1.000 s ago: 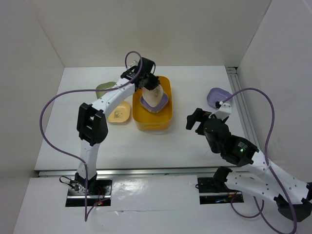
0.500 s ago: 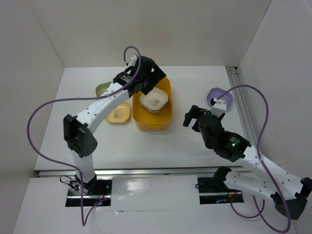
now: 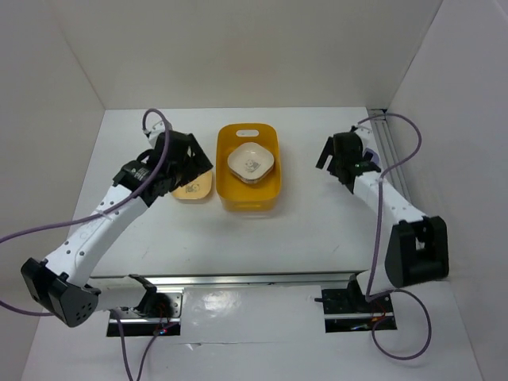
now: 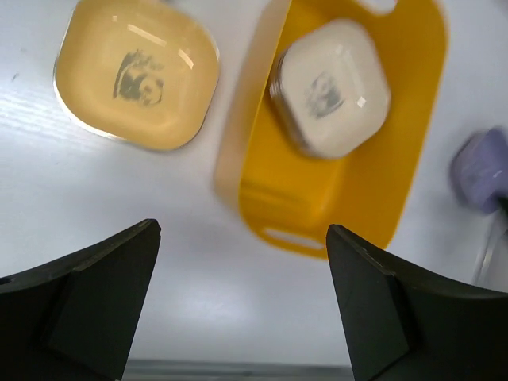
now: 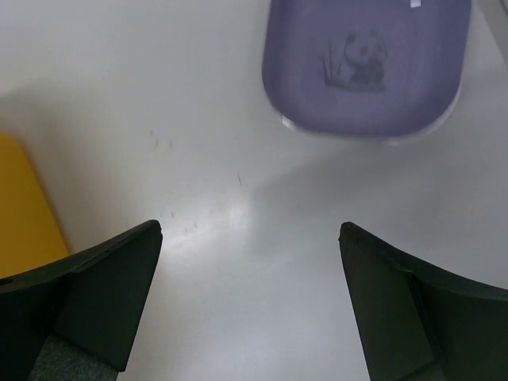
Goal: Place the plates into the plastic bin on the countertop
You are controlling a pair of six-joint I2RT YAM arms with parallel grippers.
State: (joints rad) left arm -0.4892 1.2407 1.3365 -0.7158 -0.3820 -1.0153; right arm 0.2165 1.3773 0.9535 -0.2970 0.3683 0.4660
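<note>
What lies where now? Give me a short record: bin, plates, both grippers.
bin: yellow-orange rectangular plastic bin on the flat white countertop
in bin: cream rounded-square plate, apparently topping a stack
left of bin: yellow rounded-square plate, apart from it
right of bin: lavender rounded-square plate, on the countertop
left gripper: open, holding nothing
right gripper: open, holding nothing, near the lavender plate

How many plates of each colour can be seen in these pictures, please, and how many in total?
cream plate: 1 (top of a stack in the plastic bin; the plates under it cannot be counted)
yellow plate: 1
lavender plate: 1
Total: 3 plates in plain view
</note>
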